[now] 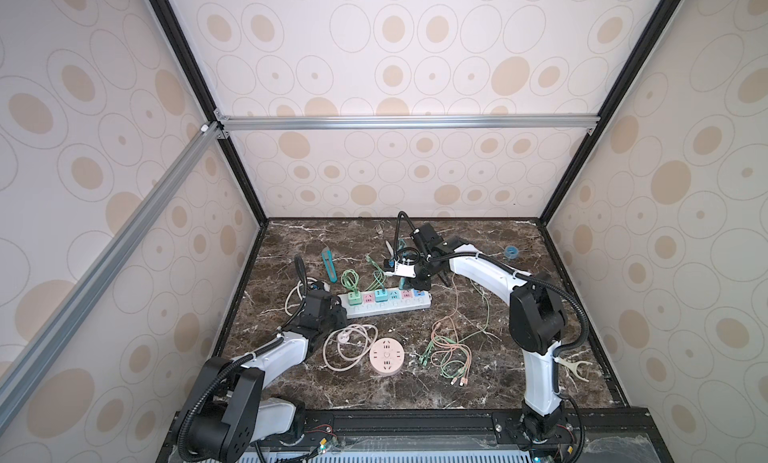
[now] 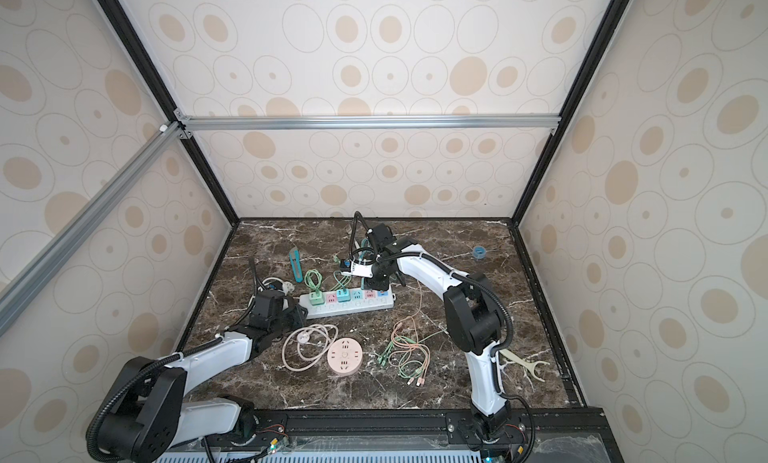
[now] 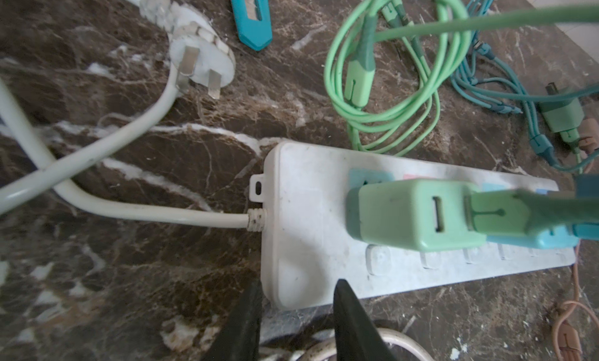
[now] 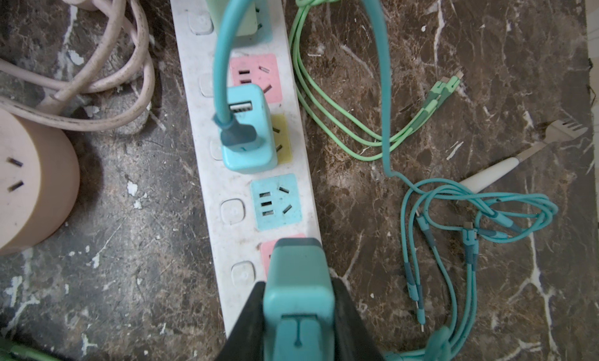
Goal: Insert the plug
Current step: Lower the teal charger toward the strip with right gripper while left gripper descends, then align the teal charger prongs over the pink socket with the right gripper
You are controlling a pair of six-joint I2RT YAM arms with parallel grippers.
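Right gripper clamps the teal plastic charger plug over the white power strip's pink socket at the marble table's middle, seemingly unseated; left gripper narrowly straddles its cord end, grip unclear.

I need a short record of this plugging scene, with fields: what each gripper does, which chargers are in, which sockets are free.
right gripper: shut on teal charger, over a partly hidden pink socket; prongs not visible
left gripper: jaws astride a corner of the power strip, at its cable end; grip unclear
plugged in: light green charger, cyan charger
free sockets: pink socket between those chargers, blue socket beyond the cyan one
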